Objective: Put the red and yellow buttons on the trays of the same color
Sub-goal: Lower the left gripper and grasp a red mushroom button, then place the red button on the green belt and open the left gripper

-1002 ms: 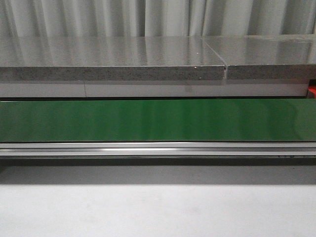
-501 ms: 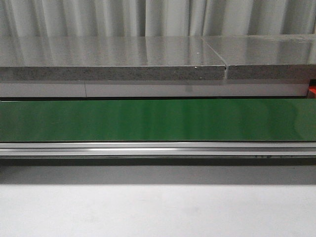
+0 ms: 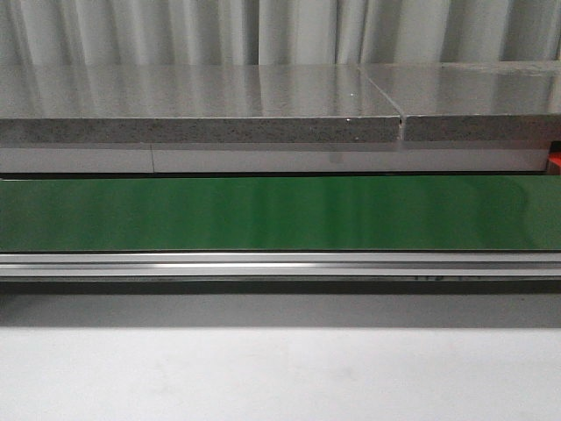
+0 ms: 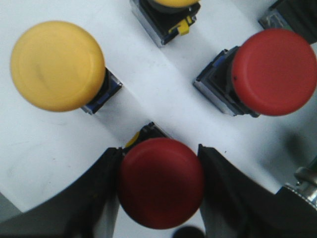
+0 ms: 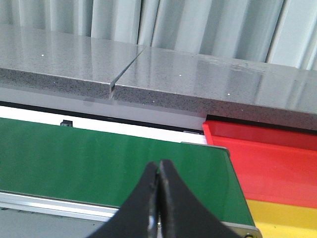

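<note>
In the left wrist view my left gripper [image 4: 159, 183] has its black fingers [image 4: 101, 193] against both sides of a red mushroom button [image 4: 161, 182] that stands on a white surface. A second red button [image 4: 275, 72] and a yellow button [image 4: 57, 64] stand apart from it, and another yellow button [image 4: 171, 2] is cut off at the frame edge. In the right wrist view my right gripper [image 5: 159, 171] is shut and empty over the green conveyor belt [image 5: 99, 163]. A red tray [image 5: 267, 158] and a yellow tray [image 5: 282, 218] lie beside the belt's end. Neither gripper shows in the front view.
The front view shows the green belt [image 3: 280, 213] with its aluminium rail [image 3: 280, 263], a grey stone counter [image 3: 202, 105] behind it and a white tabletop [image 3: 280, 373] in front. A sliver of the red tray [image 3: 556, 160] shows at the right edge.
</note>
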Robot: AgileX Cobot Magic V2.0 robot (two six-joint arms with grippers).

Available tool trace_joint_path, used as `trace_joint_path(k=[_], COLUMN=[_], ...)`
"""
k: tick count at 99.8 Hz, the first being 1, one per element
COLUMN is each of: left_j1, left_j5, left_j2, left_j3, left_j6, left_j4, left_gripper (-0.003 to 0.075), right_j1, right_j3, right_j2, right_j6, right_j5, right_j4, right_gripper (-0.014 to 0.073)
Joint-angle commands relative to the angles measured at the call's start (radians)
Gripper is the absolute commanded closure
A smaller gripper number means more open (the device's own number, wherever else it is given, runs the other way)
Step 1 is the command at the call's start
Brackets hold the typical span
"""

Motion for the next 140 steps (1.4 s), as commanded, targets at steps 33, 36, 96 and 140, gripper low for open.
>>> trace_joint_path(k=[33, 36, 96, 140], left_j1=[-0.033, -0.042, -0.282, -0.420], left_j5=[0.040, 0.045, 0.217, 0.253], left_j2=[-0.130, -0.150, -0.383, -0.139], left_j3=[-0.028, -0.028, -0.256, -0.407], left_j6=[0.019, 0.020, 0.111, 0.126], left_j4=[-0.015, -0.015, -0.015, -0.015], left_gripper=[0.0739, 0.0739, 0.0739, 0.0739], right_j1=[0.001, 0.001, 0.001, 0.001], right_j3=[-0.009, -0.009, -0.009, -0.009], right_j2=[0.000, 0.000, 0.000, 0.000], right_j6=[-0.001, -0.001, -0.001, -0.001], right_j5=[-0.080, -0.080, -0.080, -0.080], right_j4=[-0.009, -0.009, -0.009, -0.009], right_gripper=[0.0662, 0.0662, 0.0662, 0.0662])
